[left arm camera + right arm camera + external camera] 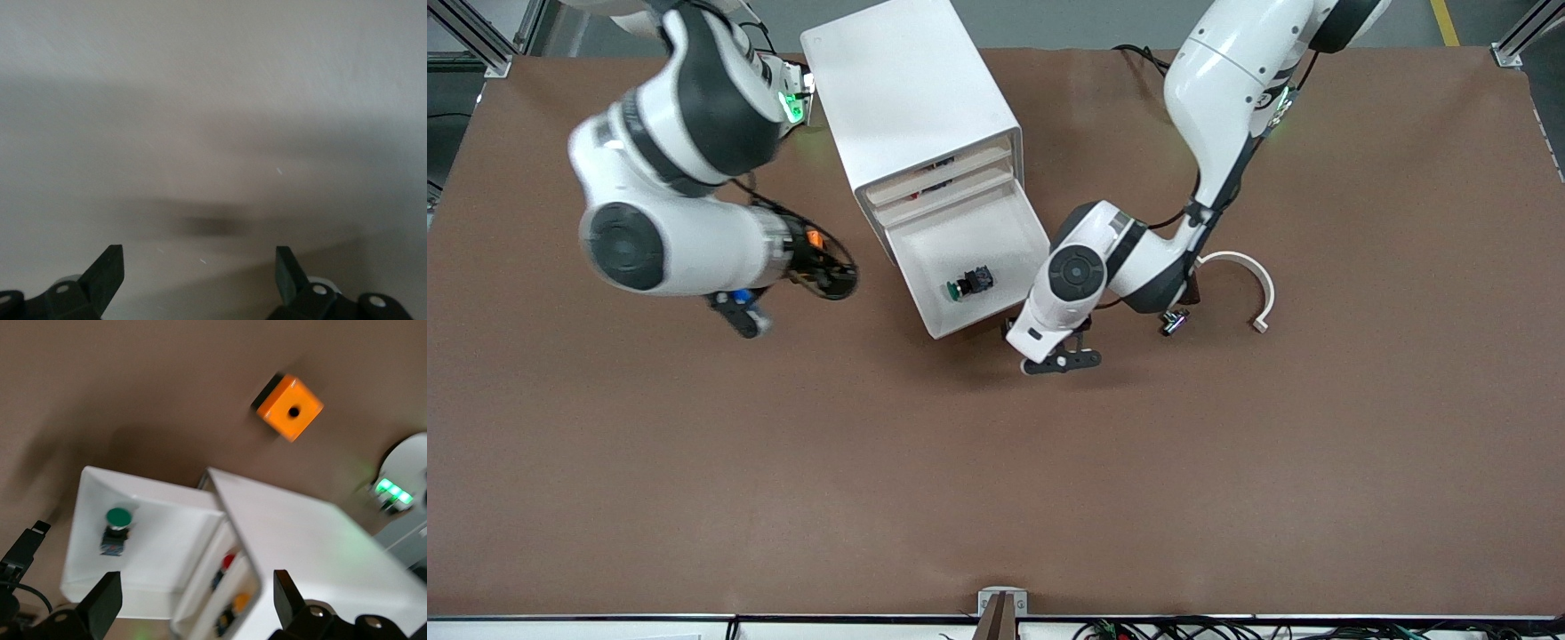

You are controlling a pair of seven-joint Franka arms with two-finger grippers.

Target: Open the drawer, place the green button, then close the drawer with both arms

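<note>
I see the button [969, 284] lying in the pulled-out drawer [996, 233] of the cabinet [907, 98]. My left gripper [1060, 360], fingers spread wide, sits just beside the drawer's front edge. My right gripper [193, 600], wide and empty, hangs above the table beside the cabinet.

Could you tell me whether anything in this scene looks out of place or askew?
Nothing looks damaged or spilled. The cabinet sits skewed to the table's edges, its lowest drawer is pulled out, and the button lies on its side in it. The left gripper is open at the drawer's front; the right gripper is open.
</note>
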